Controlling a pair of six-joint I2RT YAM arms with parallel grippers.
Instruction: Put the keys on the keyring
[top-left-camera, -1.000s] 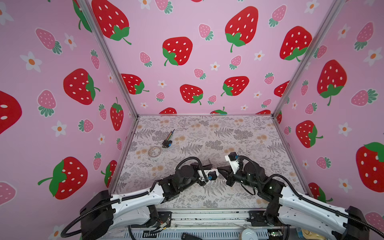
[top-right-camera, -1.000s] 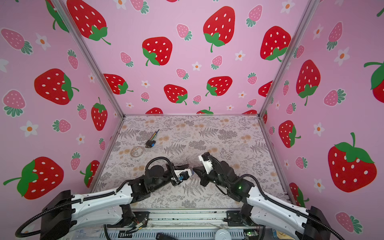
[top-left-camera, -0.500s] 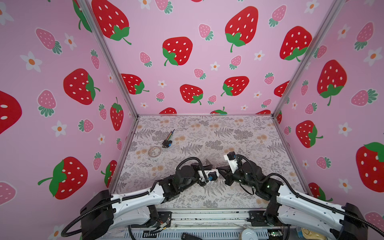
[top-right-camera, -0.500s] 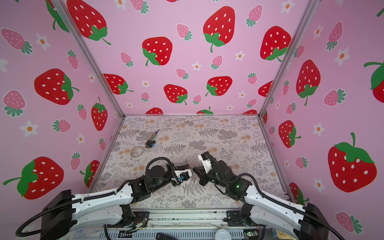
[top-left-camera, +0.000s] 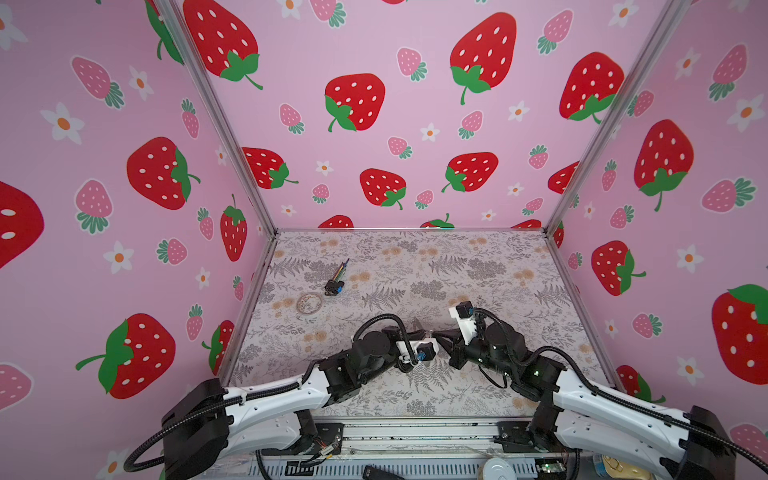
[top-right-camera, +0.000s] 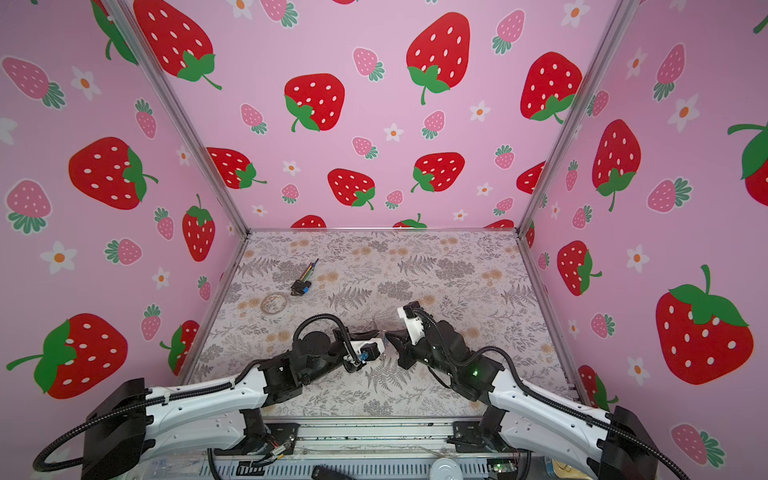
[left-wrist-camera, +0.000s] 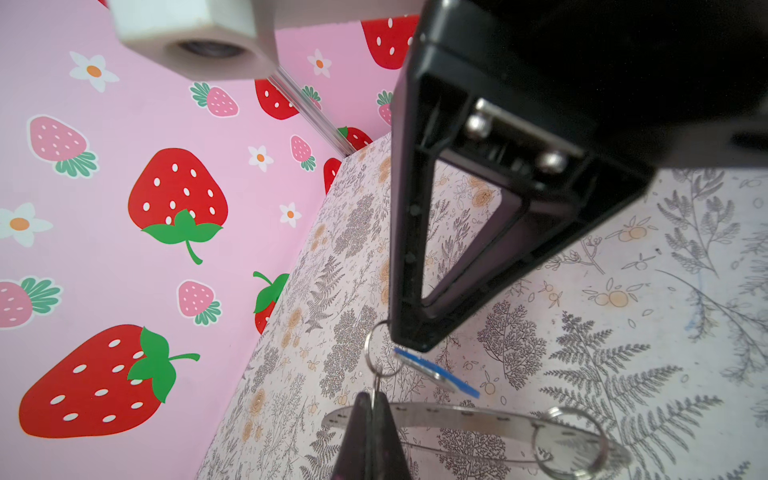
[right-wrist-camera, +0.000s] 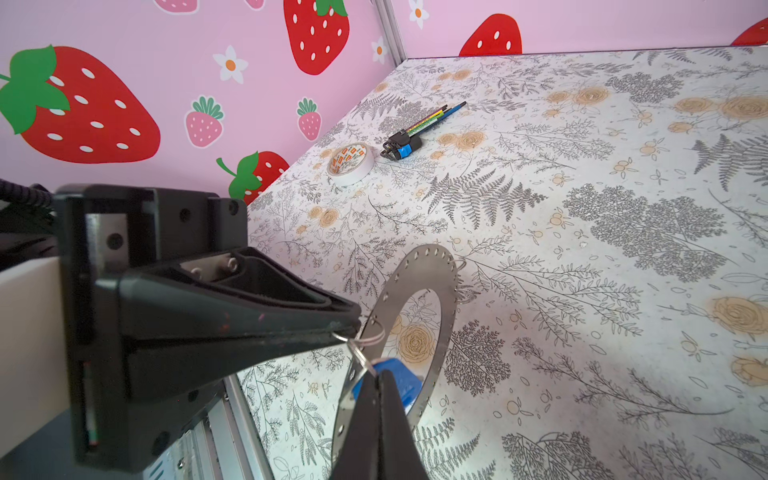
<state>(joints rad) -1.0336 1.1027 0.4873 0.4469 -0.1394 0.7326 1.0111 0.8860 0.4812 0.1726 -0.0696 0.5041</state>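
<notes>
The keyring (right-wrist-camera: 440, 299) is a thin grey ring with holes round its rim, held up on edge off the table. It lies across the left wrist view (left-wrist-camera: 457, 417). My left gripper (left-wrist-camera: 372, 397) is shut on a small wire loop at its rim. The keys show as a blue tag (right-wrist-camera: 401, 382) hanging on a second small loop, and my right gripper (right-wrist-camera: 378, 374) is shut on that loop. The two loops touch or interlink. In both top views the left gripper (top-left-camera: 426, 332) and right gripper (top-left-camera: 438, 333) meet tip to tip at mid-table.
A roll of tape (top-left-camera: 309, 302) and a black-and-blue plug with coloured wires (top-left-camera: 334, 286) lie at the far left of the table, near the left wall. Another small wire loop (left-wrist-camera: 571, 436) hangs on the keyring's rim. Pink walls close three sides.
The right arm has edged slightly to the left. Both grippers stay shut, tip to tip, in the same spot.
</notes>
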